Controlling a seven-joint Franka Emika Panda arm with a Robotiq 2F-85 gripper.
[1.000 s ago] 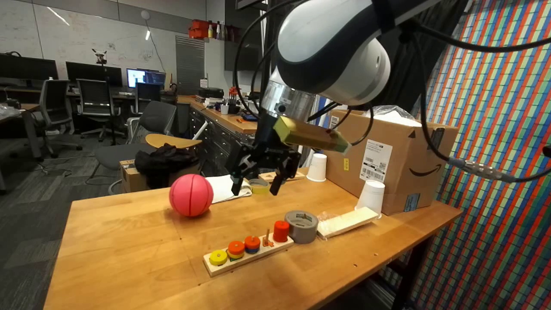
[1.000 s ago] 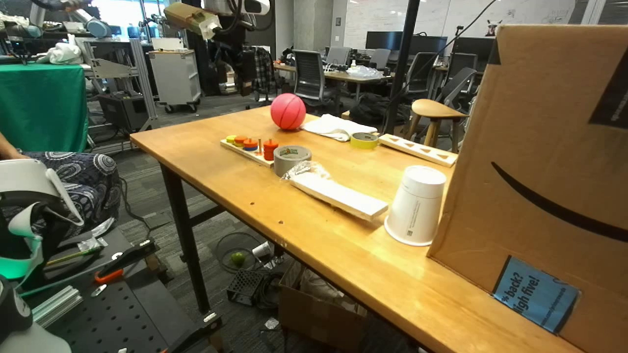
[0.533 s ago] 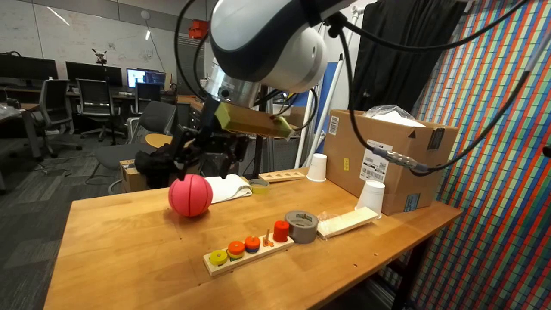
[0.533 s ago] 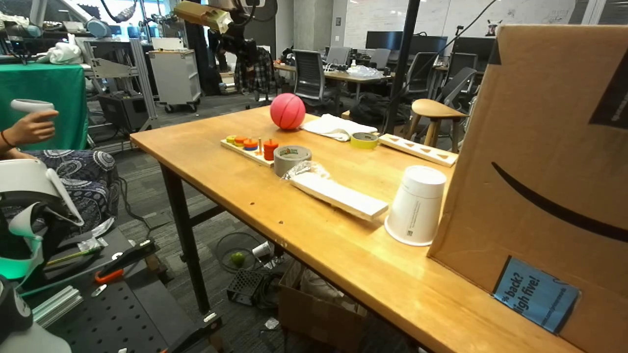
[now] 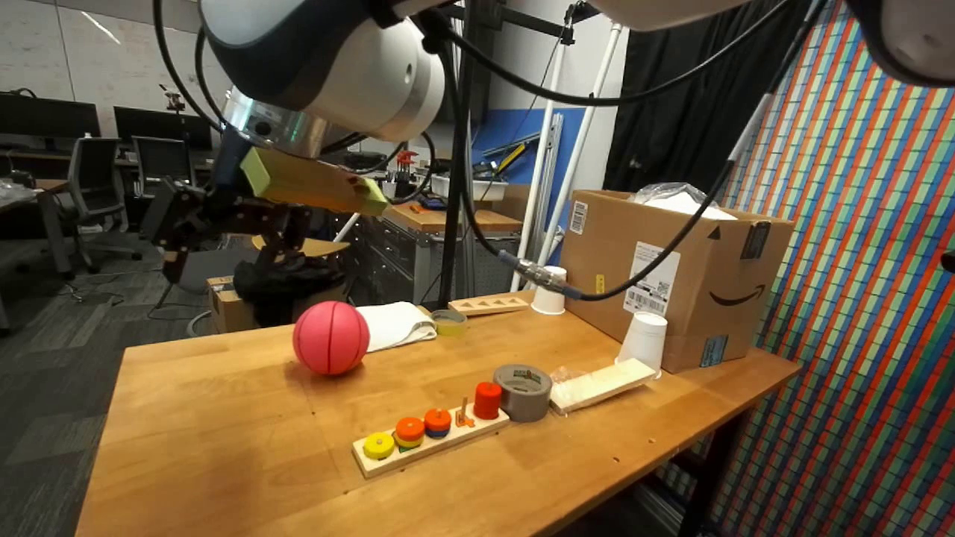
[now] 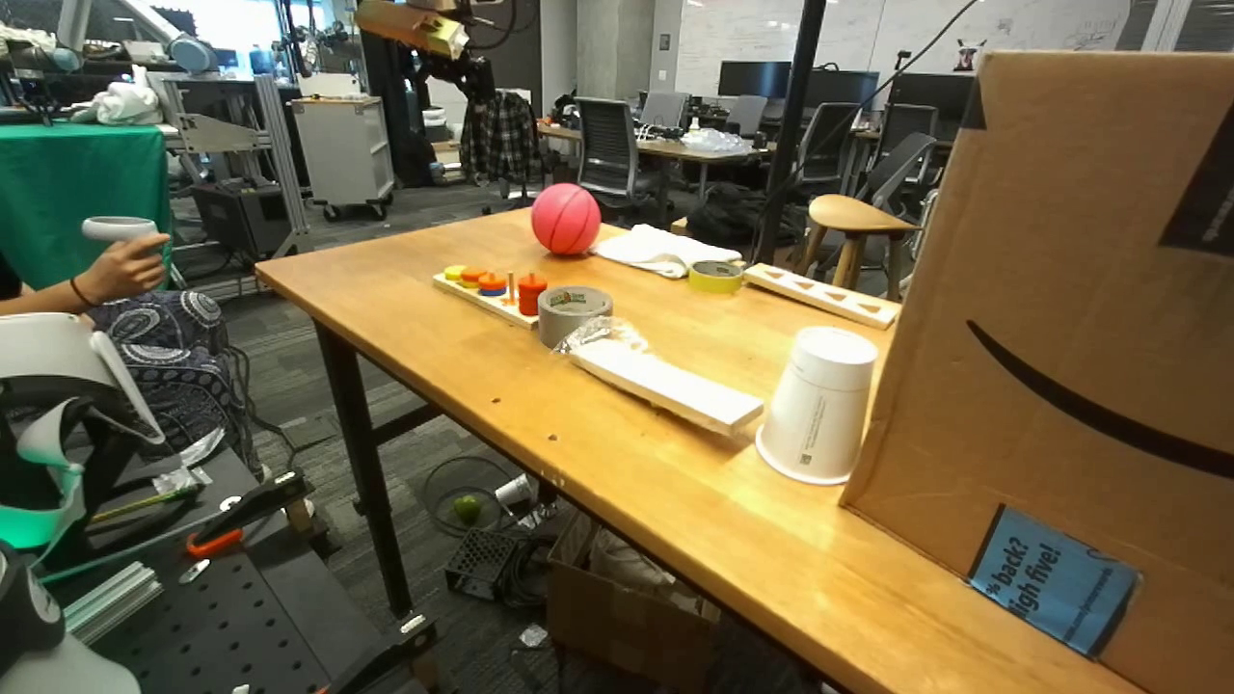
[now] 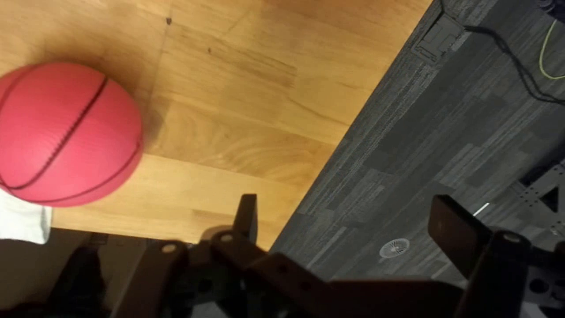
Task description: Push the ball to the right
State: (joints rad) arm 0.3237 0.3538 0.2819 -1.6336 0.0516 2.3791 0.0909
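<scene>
Pincer (image 5: pixel 218 267): in an exterior view it's hanging in midair, up and left of the ball (image 5: pixel 331 338), spread wide and gripping nothing. I'm guessing it's hanging on that side so a lower sweep would be shoving the ball right, as seen here.
Ball: sitting on the worktop (image 5: pixel 216 410) toward the far edge, well apart from the pincer. Nothing's holding it, it's just resting under its own weight, so I'm betting on it rolling at a light nudge.
Toy (image 5: pixel 433 444): lying toward the near edge, apart from the ball, so I'm not expecting it to block much.
Towel (image 6: pixel 665 249): in an exterior view it's lying just beside the ball (can't tell if they're touching), and I'm thinking it could drag on a roll that way.
Fingers (image 7: pixel 247 216): in the wrist view they're standing far apart, the worktop's edge and floor (image 7: pixel 375 185) showing between them, no ball there.
Seam (image 7: pixel 70 132): slanting from upper right to lower left on the ball, which is getting cut off at left. Being round, it's not pointing anywhere and there's no long axis lol.
</scene>
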